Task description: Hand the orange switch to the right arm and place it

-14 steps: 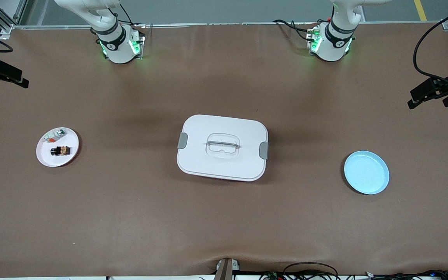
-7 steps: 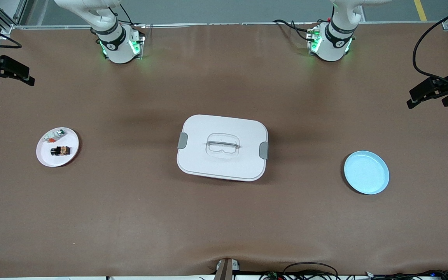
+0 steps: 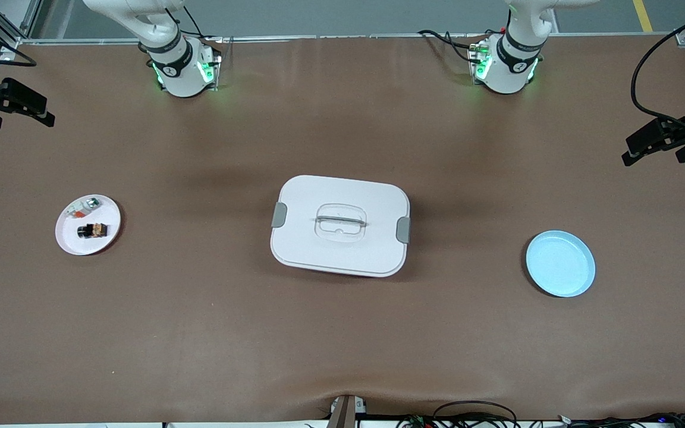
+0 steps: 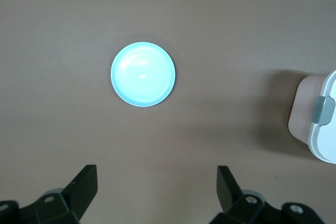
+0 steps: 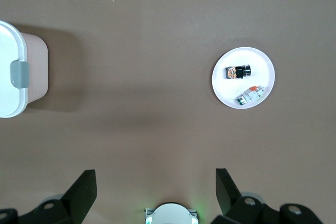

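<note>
The orange switch point(image 3: 93, 229), a tiny black box with an orange face, lies on a small white plate point(image 3: 69, 244) toward the right arm's end of the table. It also shows in the right wrist view point(image 5: 237, 71) on that plate point(image 5: 262, 66). My right gripper point(image 3: 18, 114) is open and empty, high over the table's edge at that end, apart from the plate; its jaws show wide apart in its wrist view point(image 5: 156, 182). My left gripper point(image 3: 651, 150) is open and empty, high over the table's edge at the left arm's end point(image 4: 156, 182).
A small white-and-orange piece with a green tip point(image 3: 84, 206) lies on the same plate point(image 5: 248, 96). A white lidded box point(image 3: 340, 226) stands mid-table. A light blue plate point(image 3: 560, 263) lies toward the left arm's end and shows in the left wrist view point(image 4: 143, 74).
My right gripper has shifted and turned a little over the table's edge. The left gripper has barely moved. The switch and plates have not moved.
</note>
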`<state>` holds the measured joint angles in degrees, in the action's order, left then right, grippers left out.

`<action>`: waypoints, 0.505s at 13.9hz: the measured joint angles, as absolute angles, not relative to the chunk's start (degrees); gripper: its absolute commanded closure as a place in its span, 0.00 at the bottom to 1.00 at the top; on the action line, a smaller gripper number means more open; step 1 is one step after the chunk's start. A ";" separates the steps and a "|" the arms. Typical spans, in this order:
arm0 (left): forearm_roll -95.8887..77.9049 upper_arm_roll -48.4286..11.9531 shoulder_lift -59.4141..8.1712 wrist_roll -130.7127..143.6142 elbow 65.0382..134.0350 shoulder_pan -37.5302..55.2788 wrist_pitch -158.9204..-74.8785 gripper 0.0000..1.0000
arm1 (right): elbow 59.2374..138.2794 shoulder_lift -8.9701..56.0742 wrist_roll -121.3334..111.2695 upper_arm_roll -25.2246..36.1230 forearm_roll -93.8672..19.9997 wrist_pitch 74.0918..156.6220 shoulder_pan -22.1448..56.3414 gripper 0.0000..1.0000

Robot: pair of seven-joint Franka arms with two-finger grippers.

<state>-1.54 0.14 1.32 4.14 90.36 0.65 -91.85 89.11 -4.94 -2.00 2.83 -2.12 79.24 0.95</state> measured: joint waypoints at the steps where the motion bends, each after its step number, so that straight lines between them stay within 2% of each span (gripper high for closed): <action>1: -1.54 0.14 1.32 4.14 90.36 0.65 -91.84 0.00 | 89.12 -4.96 -2.00 2.83 -2.12 79.46 0.94 0.00; 7: -1.54 0.13 1.32 4.14 90.36 0.66 -91.72 0.00 | 89.12 -5.11 -2.00 2.83 -1.91 81.49 0.93 0.00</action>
<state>-1.54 0.13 1.32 4.14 90.36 0.66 -91.72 89.12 -5.11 -2.00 2.83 -1.91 81.49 0.93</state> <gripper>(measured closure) 0.000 0.000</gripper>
